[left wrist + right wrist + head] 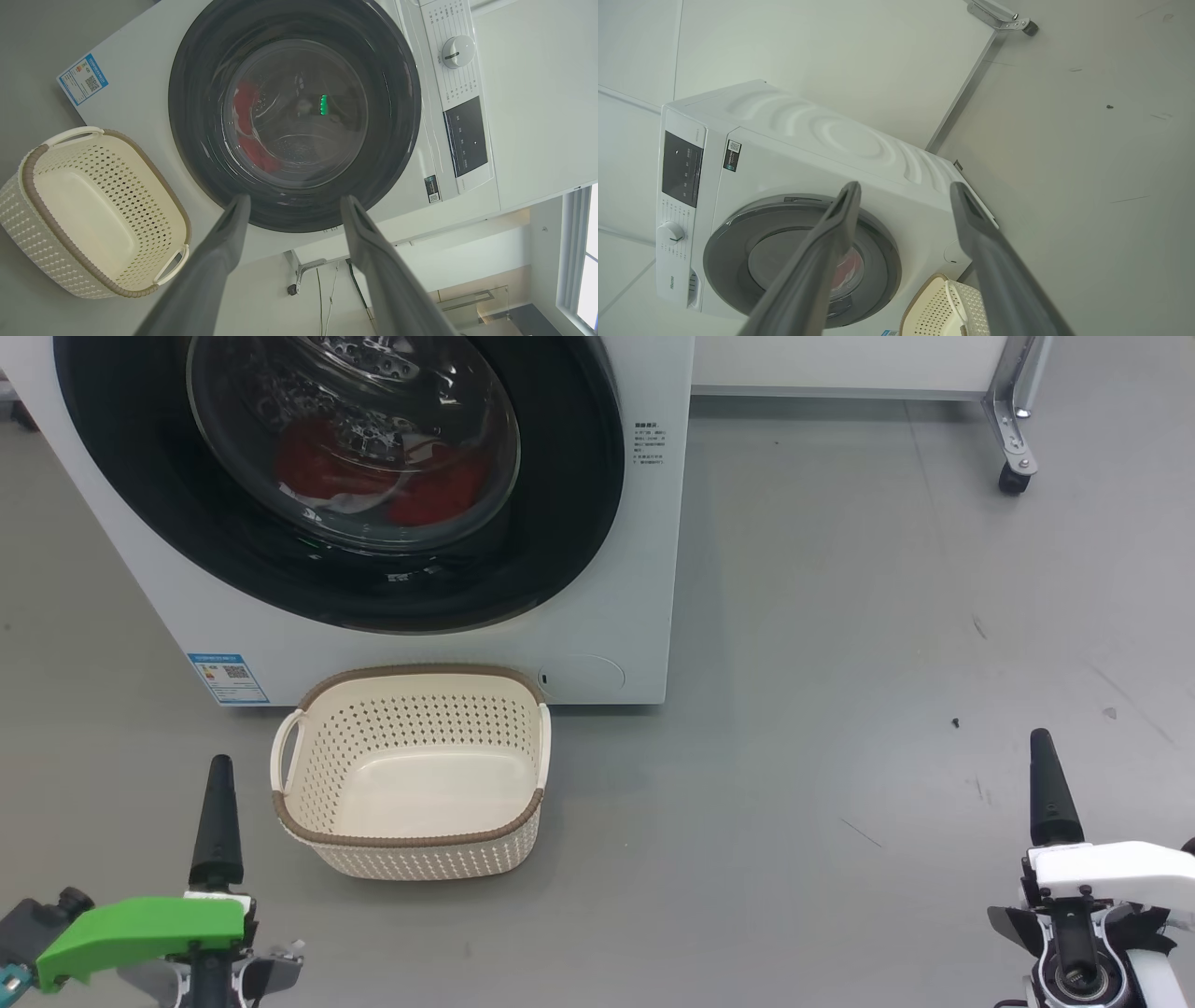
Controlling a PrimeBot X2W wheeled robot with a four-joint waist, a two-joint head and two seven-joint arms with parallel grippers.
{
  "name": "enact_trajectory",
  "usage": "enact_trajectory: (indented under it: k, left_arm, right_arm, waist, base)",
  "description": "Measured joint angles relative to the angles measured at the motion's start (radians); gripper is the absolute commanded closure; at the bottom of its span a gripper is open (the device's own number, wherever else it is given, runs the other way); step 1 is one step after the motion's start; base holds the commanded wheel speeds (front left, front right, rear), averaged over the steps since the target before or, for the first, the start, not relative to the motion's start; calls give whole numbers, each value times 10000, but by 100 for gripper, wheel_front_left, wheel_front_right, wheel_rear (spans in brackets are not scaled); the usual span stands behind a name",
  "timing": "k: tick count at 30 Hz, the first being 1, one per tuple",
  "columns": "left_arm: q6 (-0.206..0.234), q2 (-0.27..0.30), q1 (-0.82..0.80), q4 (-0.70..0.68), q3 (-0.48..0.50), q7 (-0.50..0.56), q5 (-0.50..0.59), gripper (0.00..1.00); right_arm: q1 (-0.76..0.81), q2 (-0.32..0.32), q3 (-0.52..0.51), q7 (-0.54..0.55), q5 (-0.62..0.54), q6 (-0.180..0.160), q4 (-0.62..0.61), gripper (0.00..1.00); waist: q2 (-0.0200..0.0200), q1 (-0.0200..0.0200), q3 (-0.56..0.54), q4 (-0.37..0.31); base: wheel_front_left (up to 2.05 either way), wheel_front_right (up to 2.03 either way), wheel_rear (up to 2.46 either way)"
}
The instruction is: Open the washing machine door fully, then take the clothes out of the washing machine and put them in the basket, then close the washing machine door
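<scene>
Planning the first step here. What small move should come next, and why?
Probably raise the left gripper toward the rim of the washing machine door to begin pulling it open: the door looks shut, the clothes lie behind its glass, the basket stands empty in front, and the right gripper, like the left, is open and holds nothing.

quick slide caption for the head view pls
Washer door shut with red clothes inside, empty basket on the floor in front.
</scene>
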Motion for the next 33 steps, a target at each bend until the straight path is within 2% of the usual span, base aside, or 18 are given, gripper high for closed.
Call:
enact_trajectory:
  k: [17, 20, 33]
  left_arm:
    - [0, 35, 0, -587, -520, -627, 2569, 0]
    - [0, 40, 0, -617, -648, -715, 3191, 0]
    - [44, 157, 1, -635, -1062, -1147, 6027, 0]
  right_arm:
    - [1, -71, 688, -606, -2844, -109, -428, 0]
    - [3, -79, 752, -704, -3290, -268, -458, 0]
    - [16, -184, 1277, -1164, -5440, -545, -445, 0]
  waist:
    - [0, 0, -10, -11]
    - [0, 0, 5, -17]
    - [0, 0, 128, -36]
  base:
    - [0, 0, 0]
    - [0, 0, 0]
    - [0, 0, 0]
